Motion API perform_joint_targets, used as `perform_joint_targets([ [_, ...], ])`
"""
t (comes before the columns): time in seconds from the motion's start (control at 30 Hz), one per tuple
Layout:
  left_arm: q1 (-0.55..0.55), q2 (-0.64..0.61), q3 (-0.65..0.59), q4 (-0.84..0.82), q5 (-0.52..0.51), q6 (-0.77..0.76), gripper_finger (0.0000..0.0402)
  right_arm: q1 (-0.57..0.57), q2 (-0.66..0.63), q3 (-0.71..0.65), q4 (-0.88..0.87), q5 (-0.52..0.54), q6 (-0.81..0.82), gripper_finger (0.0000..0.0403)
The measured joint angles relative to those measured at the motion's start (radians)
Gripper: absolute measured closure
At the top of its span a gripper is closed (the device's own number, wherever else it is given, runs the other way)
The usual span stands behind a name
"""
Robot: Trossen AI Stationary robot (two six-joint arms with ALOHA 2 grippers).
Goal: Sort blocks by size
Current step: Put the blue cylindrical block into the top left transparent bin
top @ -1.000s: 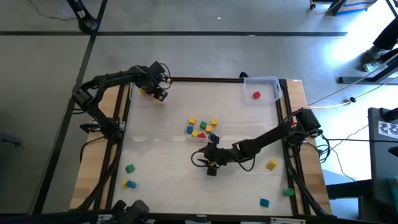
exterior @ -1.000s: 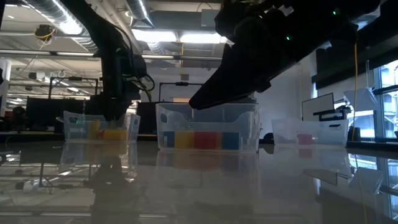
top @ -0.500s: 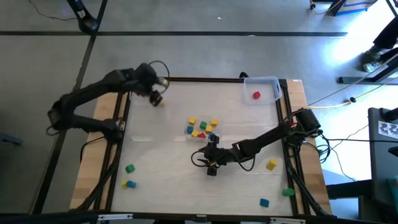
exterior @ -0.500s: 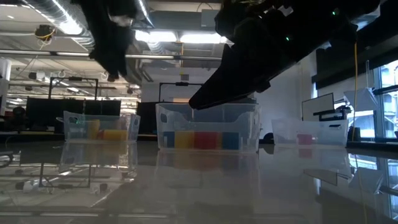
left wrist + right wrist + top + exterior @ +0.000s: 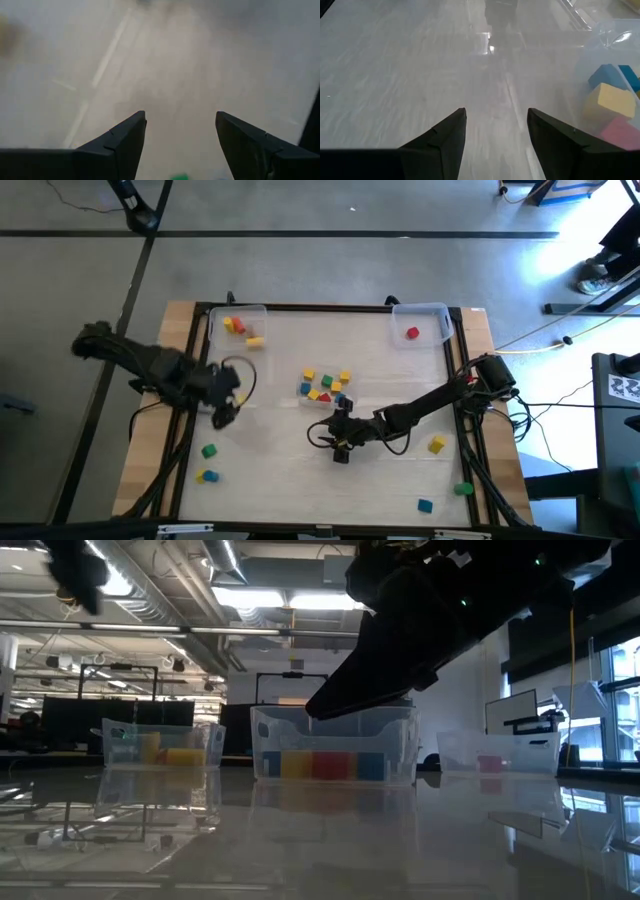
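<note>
Since a second ago the left gripper (image 5: 222,412) has swung away from the corner bin (image 5: 238,328) toward the table's (image 5: 280,470) left edge, fingers apart and empty. That bin holds red, yellow and orange blocks (image 5: 240,330); the middle bin (image 5: 334,745) holds several more; the far-right bin (image 5: 424,322) one red block (image 5: 412,333). Open tabletop lies between. Loose blocks (image 5: 208,463) sit near the edges. Beside the middle bin, the right gripper (image 5: 341,448) hovers open.

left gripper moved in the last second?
Yes. In the high view the left gripper has left the top-left clear bin and swung down the table's left side, toward the green block. Its fingers are open and empty.
</note>
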Motion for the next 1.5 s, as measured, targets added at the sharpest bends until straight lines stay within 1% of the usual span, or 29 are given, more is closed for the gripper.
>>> perform_joint_targets([
  [0.1,-0.173,0.044,-0.012,0.004,-0.028,-0.156,0.0174,0.0,0.0,0.0,-0.002,0.0,0.0,0.0194],
  [0.17,-0.262,0.082,-0.012,0.039,-0.038,-0.221,0.0174,0.0,0.0,0.0,-0.001,0.0,0.0,0.0194],
  [0.27,-0.361,0.136,-0.012,0.094,-0.042,-0.262,0.0179,0.0,0.0,0.0,-0.001,0.0,0.0,0.0194],
  [0.37,-0.423,0.182,-0.012,0.092,-0.054,-0.283,0.0187,0.0,0.0,0.0,-0.001,0.0,0.0,0.0194],
  [0.53,-0.445,0.243,-0.012,0.088,-0.066,-0.335,0.0191,0.0,-0.001,0.0,0.0,0.0,0.0,0.0194],
  [0.63,-0.435,0.279,-0.012,0.095,-0.064,-0.299,0.0192,0.0,-0.001,0.0,-0.001,0.0,0.0,0.0194],
  [0.7,-0.427,0.3,-0.012,0.109,-0.028,-0.261,0.0192,0.0,-0.001,0.0,-0.001,0.0,0.0,0.0194],
  [0.77,-0.429,0.318,-0.012,0.127,0.039,-0.253,0.0192,0.0,-0.001,0.0,-0.006,0.0,0.0,0.0194],
  [0.87,-0.465,0.336,-0.012,0.184,0.136,-0.309,0.0192,0.0,-0.001,0.0,-0.011,0.0,0.0,0.0194],
  [0.97,-0.521,0.35,-0.012,0.24,0.18,-0.386,0.0192,0.0,-0.001,0.0,-0.011,0.0,-0.001,0.0194],
  [1.17,-0.638,0.4,-0.012,0.253,0.181,-0.538,0.0192,0.0,-0.001,0.0,-0.011,0.0,-0.002,0.0194],
  [1.3,-0.68,0.45,-0.012,0.251,0.176,-0.541,0.0192,0.0,-0.001,0.0,-0.012,0.0,-0.003,0.0194],
  [1.5,-0.686,0.497,-0.012,0.222,0.165,-0.5,0.0192,0.0,-0.001,0.0,-0.012,0.0,-0.011,0.0194],
])
